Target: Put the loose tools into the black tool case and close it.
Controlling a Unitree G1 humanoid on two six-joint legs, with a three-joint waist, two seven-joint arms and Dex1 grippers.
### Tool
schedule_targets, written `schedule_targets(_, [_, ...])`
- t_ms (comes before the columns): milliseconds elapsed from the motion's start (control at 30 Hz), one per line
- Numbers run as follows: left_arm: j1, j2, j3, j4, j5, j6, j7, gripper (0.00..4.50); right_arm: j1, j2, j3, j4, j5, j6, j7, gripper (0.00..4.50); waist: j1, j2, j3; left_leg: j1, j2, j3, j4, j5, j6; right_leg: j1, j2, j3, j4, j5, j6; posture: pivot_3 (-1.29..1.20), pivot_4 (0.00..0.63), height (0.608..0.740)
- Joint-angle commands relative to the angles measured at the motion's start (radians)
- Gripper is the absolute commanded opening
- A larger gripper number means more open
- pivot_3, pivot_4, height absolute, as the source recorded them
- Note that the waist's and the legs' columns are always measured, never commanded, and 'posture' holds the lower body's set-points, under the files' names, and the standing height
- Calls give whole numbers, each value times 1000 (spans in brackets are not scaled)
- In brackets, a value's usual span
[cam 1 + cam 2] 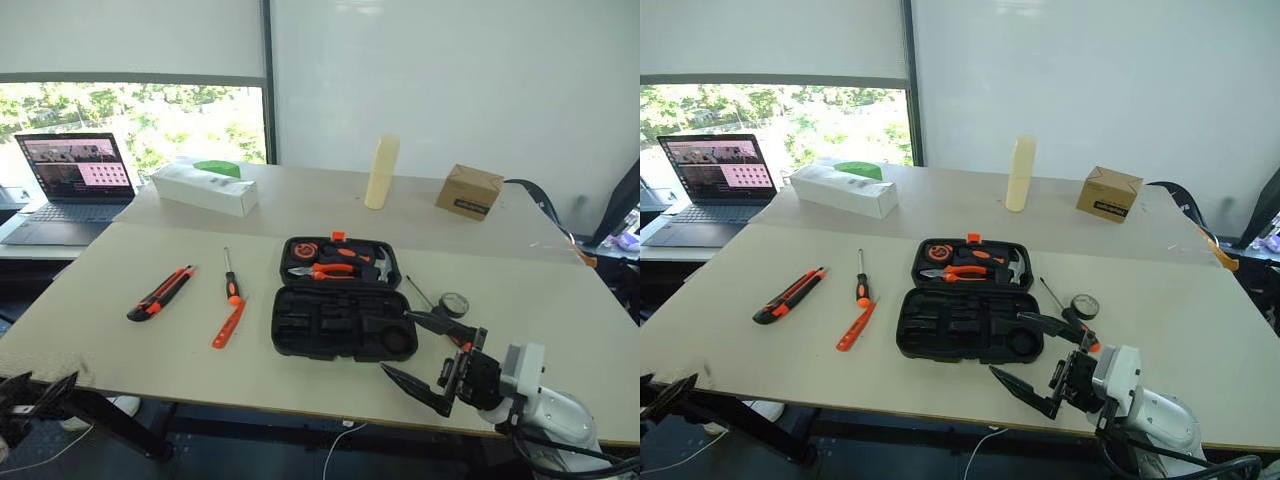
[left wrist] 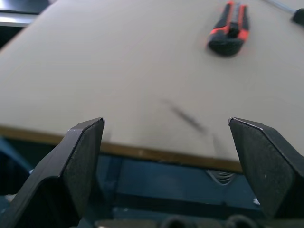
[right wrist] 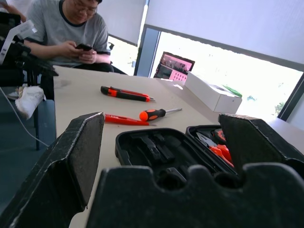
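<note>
Both grippers wide open, empty — right gripper [image 1: 432, 362] lower right: grab screwdriver [image 1: 430, 305] by handle, seat in tool case [image 1: 340, 322].

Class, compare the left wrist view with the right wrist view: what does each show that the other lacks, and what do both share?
Left wrist view alone: the open left gripper.
Right wrist view alone: the open tool case, a screwdriver, a slim orange tool, a white box, a laptop, a seated person and the open right gripper.
Both: the table's near edge and the utility knife lying loose on the tabletop.
</note>
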Motion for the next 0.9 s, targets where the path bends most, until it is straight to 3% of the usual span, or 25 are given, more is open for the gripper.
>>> schedule_targets(33, [-112,113,-94,-178,-61,198,25,4500,16,-19,-38,-31,16,-27,6,4462,-2,-1,0,0,0,0,0,0,-1,0,0,0,0,0,0,0,150,740])
schedule_targets(167, [-401,163,-219,-200,-101,487,207,4500,22,-33,-49,-32,15,-24,3,4462,-18,1,0,1,-1,1,-1,4,-6,0,1,3,1,0,0,0,150,740])
schedule_targets(233, [-572,135,-283,-195,-129,703,333,4500,26,-39,-52,-33,15,-22,6,4462,-18,2,1,2,-3,0,-2,5,-9,0,2,4,2,0,0,0,150,740])
schedule_targets(400, [-841,-63,-365,-133,-40,992,622,4500,14,-48,-57,-33,17,-14,4,4462,-25,2,1,4,-3,1,-2,7,-13,1,6,7,2,0,0,0,150,740])
schedule_targets(567, [-954,-248,-322,32,68,915,780,4500,-19,-52,-48,-34,17,-1,-2,4462,-29,1,1,1,-3,1,-1,8,-14,1,9,10,1,0,0,0,150,740])
schedule_targets(867, [-1053,-364,-398,329,207,649,769,4500,-10,-30,-22,-62,2,9,-41,4462,-13,1,1,1,-3,3,-1,9,-16,2,10,10,1,0,-1,0,150,740])
schedule_targets(900, [-1059,-365,-406,347,213,640,758,3982,-5,-30,-22,-66,2,9,-46,4500,-12,1,1,1,-3,2,-1,9,-16,3,10,10,1,0,-1,0,150,740])
